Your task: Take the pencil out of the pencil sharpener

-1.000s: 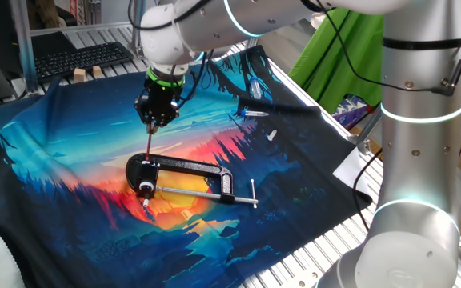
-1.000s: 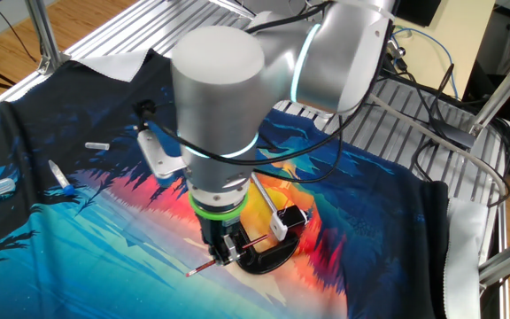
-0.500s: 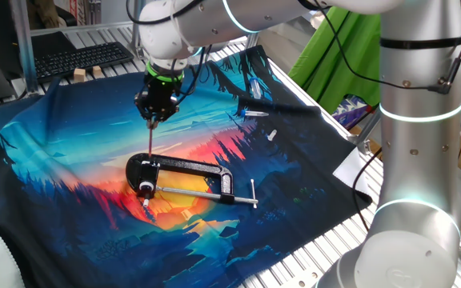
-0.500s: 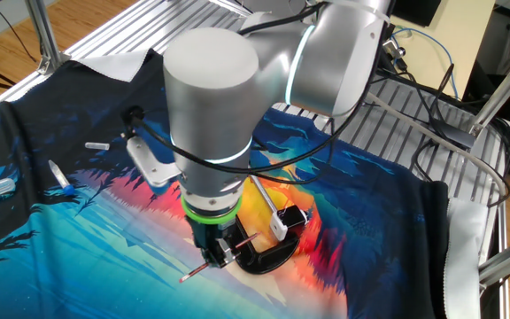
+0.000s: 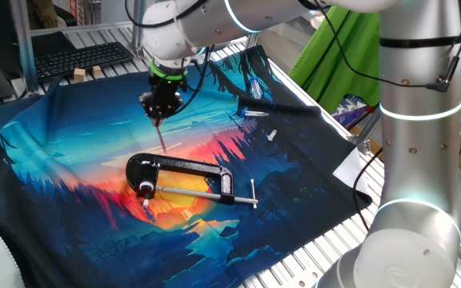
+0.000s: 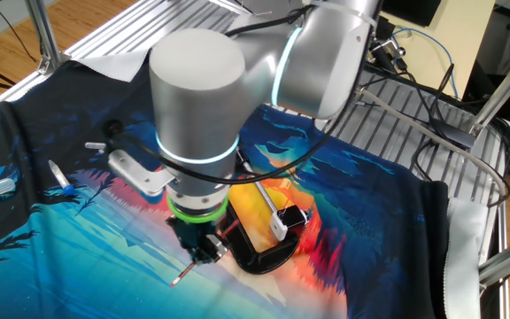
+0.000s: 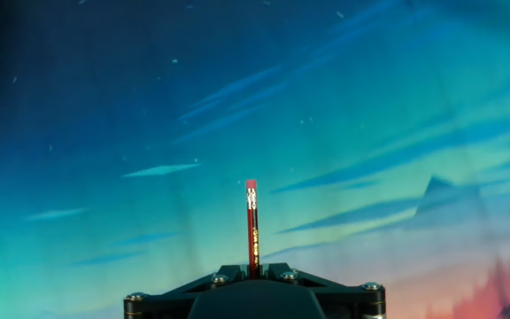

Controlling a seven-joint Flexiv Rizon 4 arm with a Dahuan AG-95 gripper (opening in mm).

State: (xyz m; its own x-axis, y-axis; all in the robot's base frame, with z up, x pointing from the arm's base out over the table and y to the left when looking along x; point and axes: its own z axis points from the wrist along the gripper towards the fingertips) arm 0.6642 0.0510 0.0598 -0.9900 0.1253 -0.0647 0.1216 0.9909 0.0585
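Moving sideways away from the black C-clamp (image 5: 182,178), the gripper (image 5: 159,117) is clamped on the pencil (image 5: 162,138), whose lower tip now hangs clear of the clamp instead of reaching it as before, so the pull-out looks done

From the other fixed view, the pencil (image 6: 184,272) juts out beside the clamp

Hand view: pencil (image 7: 252,227) sticks forward over the cloth (image 7: 104,106)

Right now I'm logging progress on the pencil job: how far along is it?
Done: the pencil looks pulled free, its lower tip clear of the black clamp in one fixed view. In hand: the pincer is shut on the pencil, which sticks out from it in the hand view. Left: perhaps only to set it down on the printed cloth.
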